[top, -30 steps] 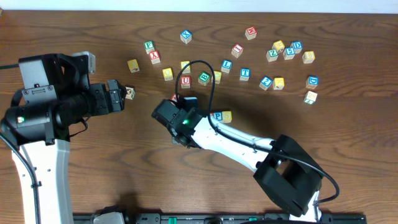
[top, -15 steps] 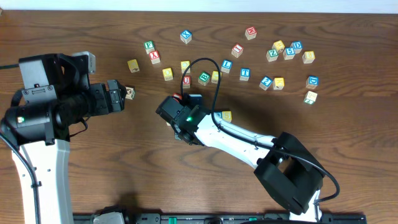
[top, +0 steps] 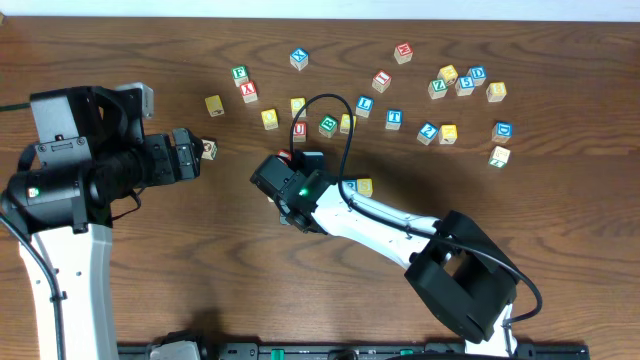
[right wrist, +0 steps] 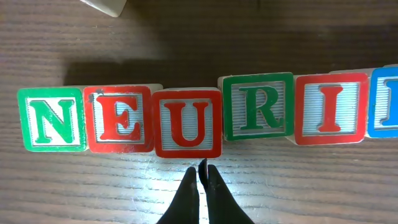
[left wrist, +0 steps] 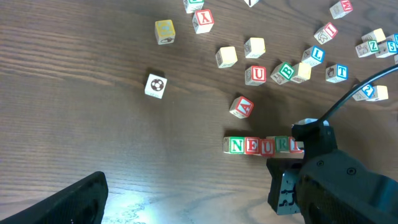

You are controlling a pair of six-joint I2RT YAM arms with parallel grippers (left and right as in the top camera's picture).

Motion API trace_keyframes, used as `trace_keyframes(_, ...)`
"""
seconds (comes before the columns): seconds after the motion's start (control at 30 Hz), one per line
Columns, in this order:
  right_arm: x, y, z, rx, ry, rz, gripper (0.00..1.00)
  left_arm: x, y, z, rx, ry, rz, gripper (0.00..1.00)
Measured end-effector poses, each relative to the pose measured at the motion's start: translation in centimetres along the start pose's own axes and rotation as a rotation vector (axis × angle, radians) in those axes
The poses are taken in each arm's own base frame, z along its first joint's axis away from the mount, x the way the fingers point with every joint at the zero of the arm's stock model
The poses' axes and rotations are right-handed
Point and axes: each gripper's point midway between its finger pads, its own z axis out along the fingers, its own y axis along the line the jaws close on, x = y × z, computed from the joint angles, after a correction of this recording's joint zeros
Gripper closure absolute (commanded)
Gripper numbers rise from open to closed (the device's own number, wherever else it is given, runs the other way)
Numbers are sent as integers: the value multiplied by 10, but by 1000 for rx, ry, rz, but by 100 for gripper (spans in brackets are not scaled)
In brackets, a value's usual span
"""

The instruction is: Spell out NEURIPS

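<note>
At the left of the table (top: 150, 40), the left gripper (top: 198, 155) hovers with its jaws wide apart and nothing between them, just beside a lone patterned block (top: 209, 149). Toward the middle, a row of lettered blocks lies on the wood: a green N block (right wrist: 53, 119), a red E block (right wrist: 119, 118), a red U block (right wrist: 188, 122) set slightly out of line, a green R block (right wrist: 258, 106) and a red I block (right wrist: 331, 109), side by side, then a blue block (right wrist: 387, 99) cut off at the wrist view's edge. The right gripper (right wrist: 200, 175) has its fingertips pressed together, empty, right by the near edge of the U block. A yellow block (top: 365, 187) lies at the row's right end, and loose blocks (top: 440, 90) are scattered further right.
</note>
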Motion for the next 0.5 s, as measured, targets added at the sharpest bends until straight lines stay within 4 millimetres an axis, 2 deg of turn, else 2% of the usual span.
trace_keyframes(0.5, -1, 1, 0, -5, -5, 1, 99, 0, 0, 0, 0, 0, 0, 5)
